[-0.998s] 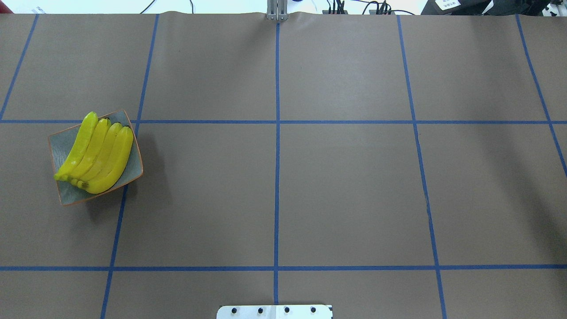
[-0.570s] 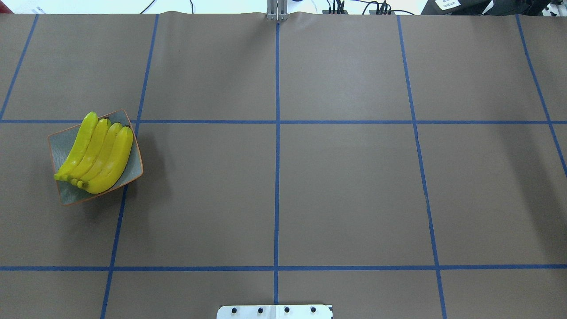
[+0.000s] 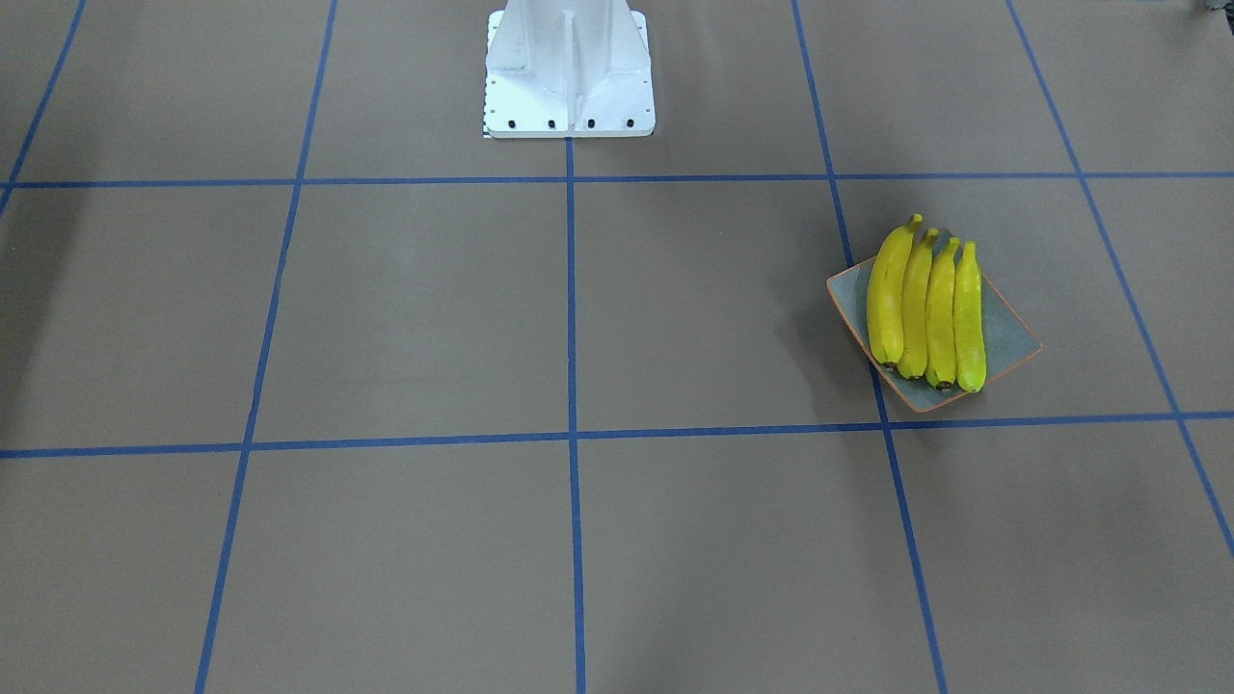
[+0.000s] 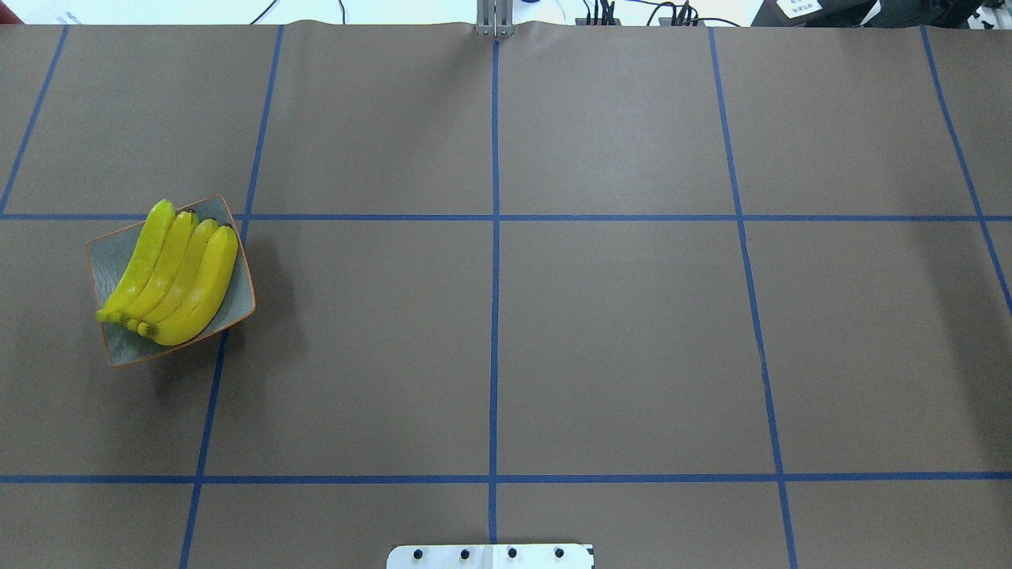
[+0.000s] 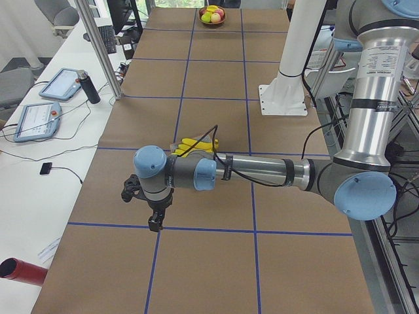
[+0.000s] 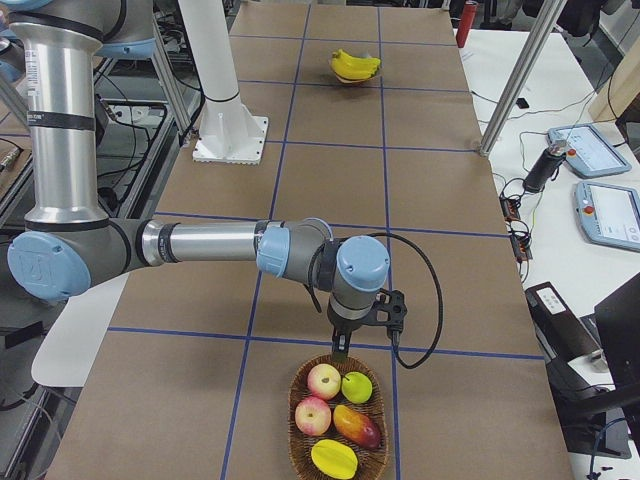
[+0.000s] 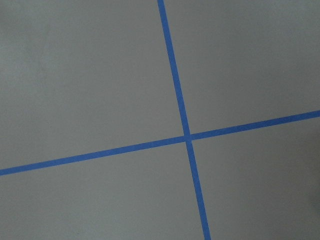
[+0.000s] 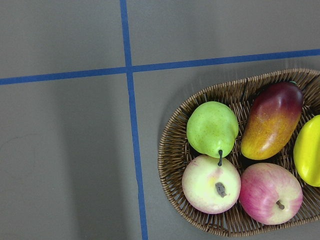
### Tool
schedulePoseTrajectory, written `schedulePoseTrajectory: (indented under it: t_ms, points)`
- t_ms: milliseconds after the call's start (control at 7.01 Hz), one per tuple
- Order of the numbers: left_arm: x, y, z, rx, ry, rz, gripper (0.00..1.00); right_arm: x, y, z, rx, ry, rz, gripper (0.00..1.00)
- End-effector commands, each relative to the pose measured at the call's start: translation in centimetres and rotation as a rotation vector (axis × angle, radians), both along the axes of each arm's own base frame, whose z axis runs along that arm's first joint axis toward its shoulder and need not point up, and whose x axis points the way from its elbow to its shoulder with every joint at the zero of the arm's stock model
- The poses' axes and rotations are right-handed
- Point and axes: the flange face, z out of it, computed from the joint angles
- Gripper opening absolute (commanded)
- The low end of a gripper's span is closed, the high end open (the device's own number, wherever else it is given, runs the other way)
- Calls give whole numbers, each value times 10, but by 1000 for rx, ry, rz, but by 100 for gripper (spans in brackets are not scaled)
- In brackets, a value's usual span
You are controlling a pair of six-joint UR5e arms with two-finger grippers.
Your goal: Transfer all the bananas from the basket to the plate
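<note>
Several bright yellow bananas (image 4: pixel 170 273) lie side by side on the square grey-blue plate (image 4: pixel 107 261) at the table's left; they also show in the front view (image 3: pixel 925 304) on the plate (image 3: pixel 1007 333). The wicker basket (image 6: pixel 296 400) at the table's right end holds apples, a pear, a mango and a yellow fruit; no banana shows in it. My left gripper (image 5: pixel 155 222) hangs over bare table near the plate. My right gripper (image 6: pixel 340 345) hangs just beyond the basket's rim (image 8: pixel 167 145). Both are open.
The robot's white base (image 3: pixel 569 67) stands at the table's near middle edge. Blue tape lines (image 4: pixel 494 316) grid the brown table. An aluminium post (image 5: pixel 98 46), tablets (image 5: pixel 59 82) and a red cylinder (image 5: pixel 19 271) stand on the operators' side.
</note>
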Motion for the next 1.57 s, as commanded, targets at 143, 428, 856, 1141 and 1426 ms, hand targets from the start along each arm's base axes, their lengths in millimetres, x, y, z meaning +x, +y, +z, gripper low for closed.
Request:
schedulePoseTrajectory:
  t_ms: [143,428,856,1141,1426]
  points:
    - [0,1,-1,-1,0,-1,100,3,4,12,-5,-2,-14,100]
    - [0,1,-1,-1,-1,-1,100,2,3,7,6,-4,6,100]
    - [0,0,-2,0,-1,-2,100,-18,-11,-1,25,11,48,100]
    - [0,0,-2,0,-1,-2,100,-24,-14,-1,26,12,46,100]
    - [1,0,-2,1,-1,0,100,-25,-14,-1,27,10,46,100]
